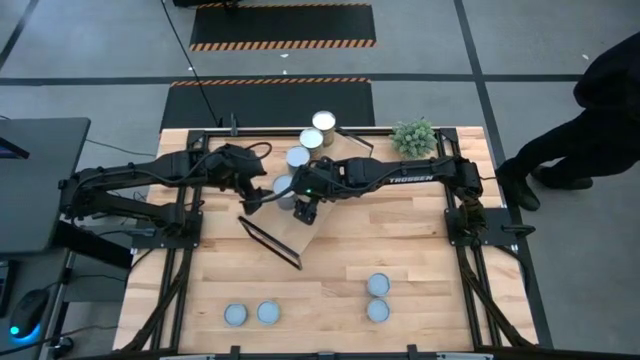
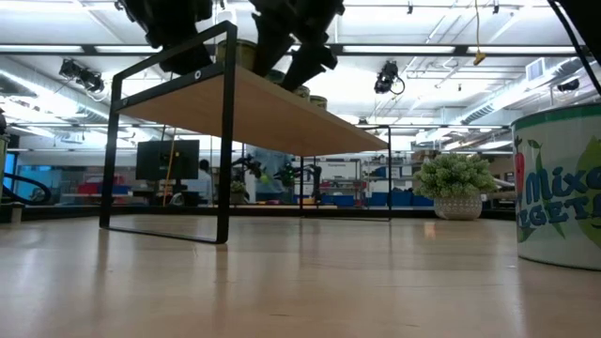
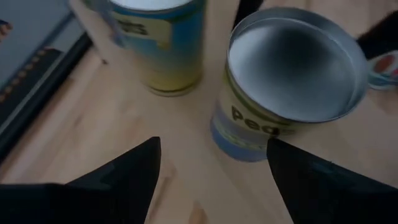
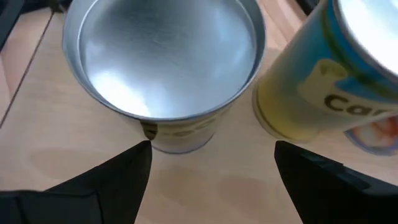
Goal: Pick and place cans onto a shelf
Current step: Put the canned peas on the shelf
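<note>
Cans [image 4: 165,68], shiny-topped metal cylinders, stand on the light-wood shelf [image 2: 272,113].

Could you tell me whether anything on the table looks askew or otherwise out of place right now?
The shelf sits diagonally across the table rather than square to its edges. Otherwise nothing stands out: cans on it and the four cans near the front edge stand upright, nothing spilled.

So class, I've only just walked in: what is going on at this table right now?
A two-armed robot is loading cans onto the shelf. Both arms hang over the shelf. The left gripper is open just short of a can, and the right gripper is open on the other side of the same can; neither grips anything. Four cans wait on the table's near side, and a person stands beside the table.
</note>
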Tool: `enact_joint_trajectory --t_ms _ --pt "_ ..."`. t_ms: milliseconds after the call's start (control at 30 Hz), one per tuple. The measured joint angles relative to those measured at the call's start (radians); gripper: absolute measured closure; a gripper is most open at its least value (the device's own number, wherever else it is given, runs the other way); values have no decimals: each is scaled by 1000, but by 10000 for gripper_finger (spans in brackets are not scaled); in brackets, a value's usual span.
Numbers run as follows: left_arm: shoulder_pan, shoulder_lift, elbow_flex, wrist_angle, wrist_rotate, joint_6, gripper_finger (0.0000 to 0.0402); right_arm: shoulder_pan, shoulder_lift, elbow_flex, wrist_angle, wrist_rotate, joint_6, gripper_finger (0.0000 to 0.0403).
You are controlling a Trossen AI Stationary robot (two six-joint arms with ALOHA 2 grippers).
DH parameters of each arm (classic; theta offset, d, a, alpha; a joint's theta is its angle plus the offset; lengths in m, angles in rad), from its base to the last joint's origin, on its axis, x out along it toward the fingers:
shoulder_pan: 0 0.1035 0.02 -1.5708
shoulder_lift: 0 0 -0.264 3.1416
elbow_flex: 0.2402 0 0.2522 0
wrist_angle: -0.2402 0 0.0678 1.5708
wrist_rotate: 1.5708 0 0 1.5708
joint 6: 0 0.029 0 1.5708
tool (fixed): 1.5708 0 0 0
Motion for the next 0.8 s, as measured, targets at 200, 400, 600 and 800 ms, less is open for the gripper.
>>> enact_joint_trajectory --t_ms 200,400,600,800 --pt "0 0 0 -1 -118 3 102 -9 0 -1 32 46 33 56" --pt "1 0 0 -1 -186 3 102 -26 0 -1 32 45 97 56" --pt "1 -15 0 -10 -164 3 102 -22 0 30 -45 14 100 56" --pt "1 -23 0 -45 -125 10 102 -22 0 41 -92 52 99 56"
